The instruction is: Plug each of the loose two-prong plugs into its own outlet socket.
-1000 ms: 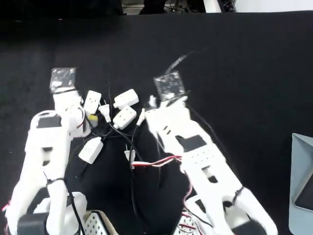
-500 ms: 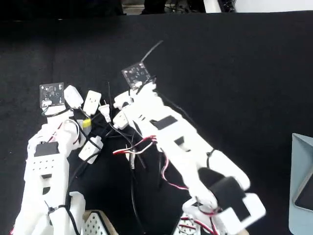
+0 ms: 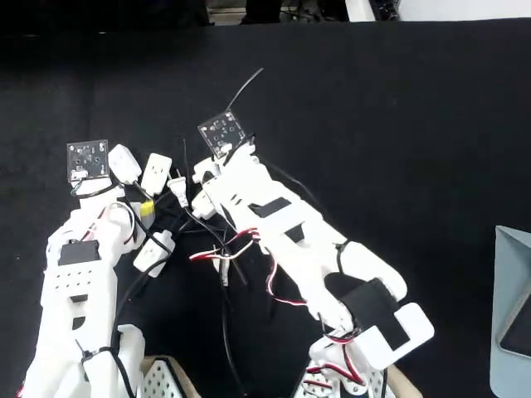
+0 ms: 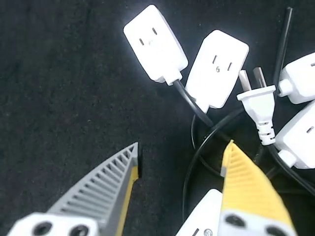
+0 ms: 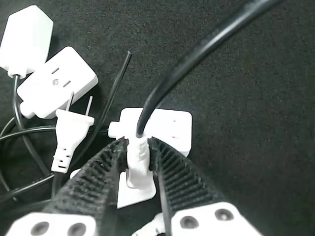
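**Item 1.** Left pincer [image 4: 182,147], one grey ribbed finger and one yellow. It is standing released, grasping nothing, and hanging over the black cloth tabletop [image 4: 59,88].

**Item 2.** Loose white moulded two-prong plug [image 4: 257,104] on a thin black cord. It is lying flat just past the yellow finger's tip, slightly outboard of it. Its long axis is running roughly along the pincer's line of reach, with the prongs pointing away and the cord trailing back.

**Item 3.** First white rectangular plastic outlet socket [image 4: 216,69]. It is lying ahead of the left pincer with its slots facing up, just beside the loose plug's prongs. The second white socket [image 4: 155,44] is lying beside it, farther ahead on the grey finger's side.

**Item 4.** Right pincer [image 5: 137,145], black ribbed fingers. It is clenching a white plug with a thick black cord [image 5: 135,164], whose prongs are hidden. The third white socket block [image 5: 165,125] is sitting just beyond its fingertips. I cannot tell whether the plug is seated in it.

**Note.** From where I am standing, the loose plug is lying between the two pincers. The left one is empty and looks better placed to take it. That would mean shifting toward its yellow-finger side and gripping across the plug's narrow width.

**Markings.** Nothing is reading clearly. A small mark between the first socket's slots is too small to make out.
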